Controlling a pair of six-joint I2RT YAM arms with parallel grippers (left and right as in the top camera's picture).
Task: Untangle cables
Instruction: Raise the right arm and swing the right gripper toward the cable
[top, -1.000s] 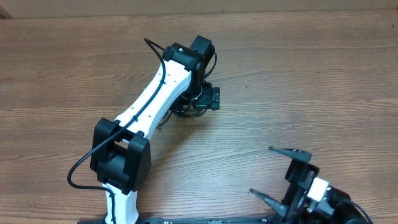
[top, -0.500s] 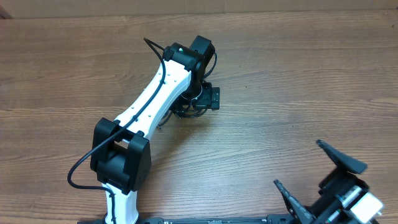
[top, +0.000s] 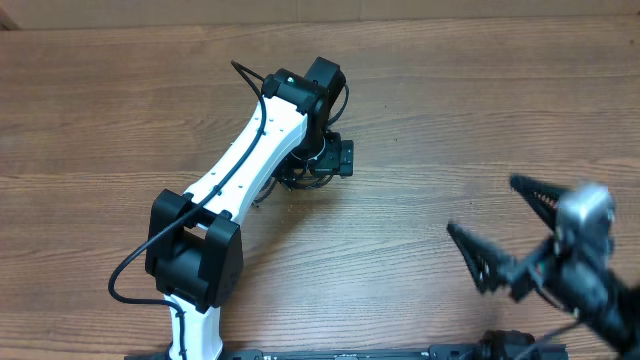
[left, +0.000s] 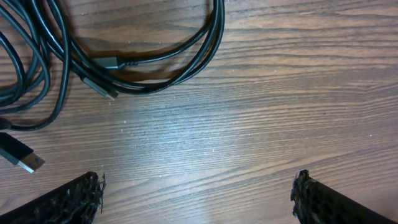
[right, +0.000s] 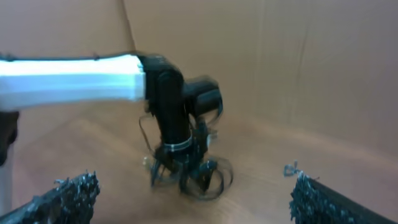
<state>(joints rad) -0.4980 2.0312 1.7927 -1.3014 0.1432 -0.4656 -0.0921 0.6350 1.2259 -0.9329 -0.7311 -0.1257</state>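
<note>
A bundle of tangled black cables (left: 124, 56) lies on the wooden table, with USB plugs showing at the left of the left wrist view. In the overhead view the cables (top: 300, 178) are mostly hidden under my left arm. My left gripper (left: 196, 196) is open and empty, hovering over bare wood just beside the cables. My right gripper (top: 490, 225) is open and empty, raised at the table's front right, well away from the cables. The right wrist view shows the cable pile (right: 199, 174) under my left gripper, blurred.
The wooden table (top: 480, 110) spreads wide to the right and back. My left arm (top: 240, 160) reaches diagonally from the front left to the middle. A cardboard-coloured wall (right: 298, 68) stands behind the table.
My right arm has risen from the front right corner and swung up and toward the table's back, jaws open. The left arm and the cables have not moved.
</note>
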